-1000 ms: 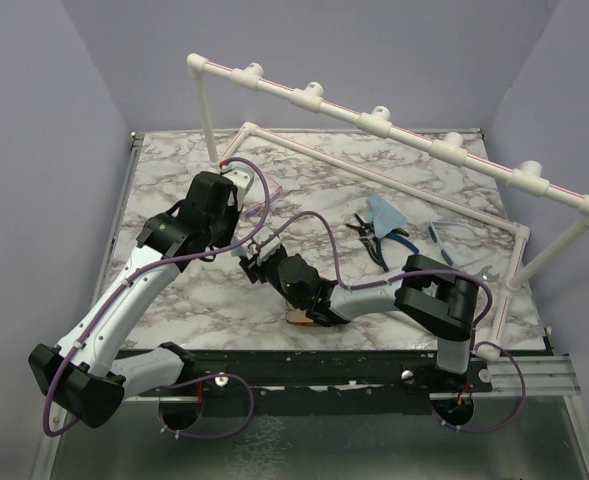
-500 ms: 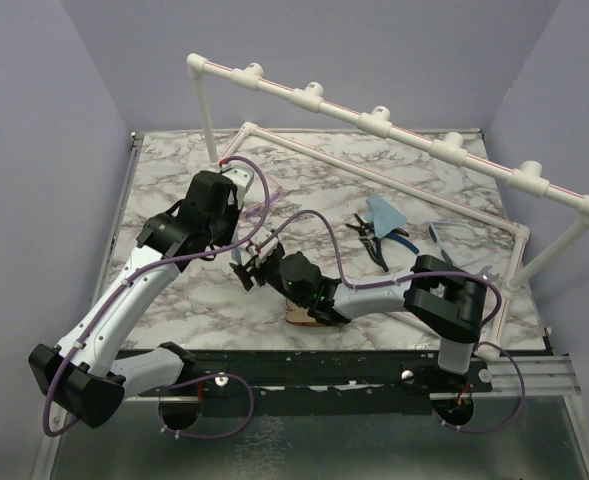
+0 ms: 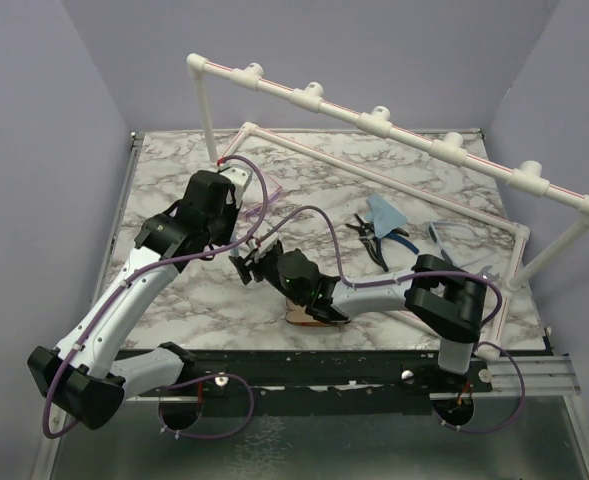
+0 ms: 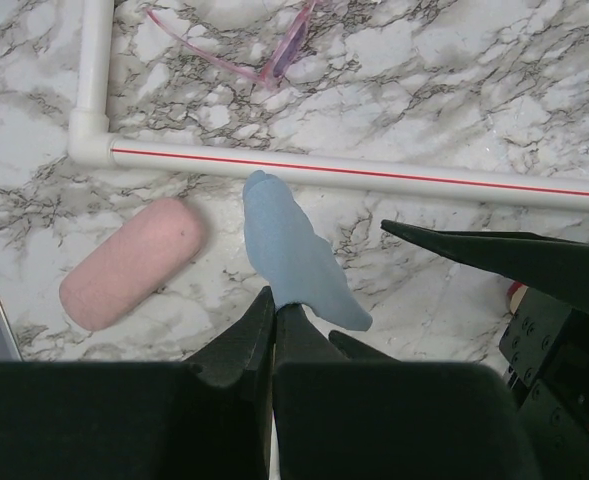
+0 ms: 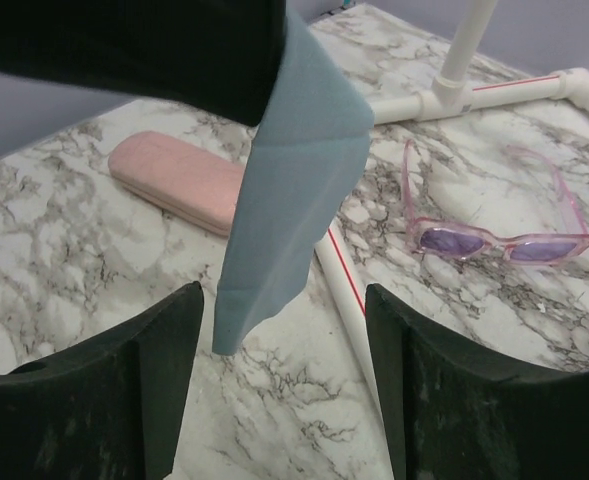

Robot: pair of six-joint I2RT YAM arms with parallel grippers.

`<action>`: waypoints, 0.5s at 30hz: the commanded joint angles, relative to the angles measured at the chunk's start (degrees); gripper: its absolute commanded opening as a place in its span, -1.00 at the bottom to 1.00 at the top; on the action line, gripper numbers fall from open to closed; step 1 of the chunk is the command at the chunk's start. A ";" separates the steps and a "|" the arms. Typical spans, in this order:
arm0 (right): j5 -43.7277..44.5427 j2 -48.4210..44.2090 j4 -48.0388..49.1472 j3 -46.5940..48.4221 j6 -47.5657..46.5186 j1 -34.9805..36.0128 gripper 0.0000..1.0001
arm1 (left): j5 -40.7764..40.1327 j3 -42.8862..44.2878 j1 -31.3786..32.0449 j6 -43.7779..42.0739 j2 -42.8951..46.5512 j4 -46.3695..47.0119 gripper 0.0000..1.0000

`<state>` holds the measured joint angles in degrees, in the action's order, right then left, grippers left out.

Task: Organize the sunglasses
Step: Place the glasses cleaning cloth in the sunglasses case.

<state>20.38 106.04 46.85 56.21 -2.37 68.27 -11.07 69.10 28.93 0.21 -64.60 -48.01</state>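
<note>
While I watch from above, the marble-patterned table reads as glossy white veined with grey, fenced at the back and right by a frame of white plastic pipe with knuckled joints. The blue-framed sunglasses lie at the right of the table near the pipe, just beyond the black-and-blue pliers. The left arm stretches up from its base and folds over the left part of the table. The right arm lies low and reaches left toward it, so the two wrists nearly meet. A brown case peeks out from under its forearm.

From the left wrist I see the left gripper clenched, its black fingers pinching one end of a soft, matte blue cloth that trails out over the marble. To its left lies a rounded, oblong pink case with a felt-like surface. Past a pipe with a thin red stripe sit the pink sunglasses, thin and translucent. A pointed black finger of the other arm enters from the right.

From the right wrist, the right gripper is spread wide and grasps nothing. The cloth hangs in a limp fold down between its two chunky fingers. The pink sunglasses rest upright on the marble to the right, arms unfolded, lenses tinted violet.
</note>
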 commanded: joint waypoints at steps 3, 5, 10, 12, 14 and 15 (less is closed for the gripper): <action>5.04 2.26 -0.57 5.12 -0.73 0.34 0.35 | -0.72 0.21 -0.45 1.11 1.40 0.94 -1.00; 4.79 2.94 -0.62 5.76 -0.79 0.37 0.35 | -0.71 0.16 -0.45 1.11 1.40 0.96 -1.00; 6.46 3.79 -0.81 6.31 -0.55 0.37 0.29 | -0.69 0.18 -0.54 0.96 1.54 0.98 -1.00; 7.50 3.70 -0.87 6.13 -0.66 0.35 0.21 | -0.66 0.09 -0.62 0.94 1.65 0.96 -1.00; 8.47 3.49 -1.08 5.67 -0.83 0.36 0.11 | -0.77 0.12 -0.63 0.85 1.64 0.93 -1.00; 8.93 3.22 -1.11 5.43 -0.87 0.32 0.04 | -0.79 0.00 -0.63 0.77 1.67 0.94 -1.00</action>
<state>25.50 108.75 46.59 61.58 -2.76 68.27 -11.07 69.10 28.58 0.23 -64.18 -47.83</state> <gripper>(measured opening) 0.564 0.005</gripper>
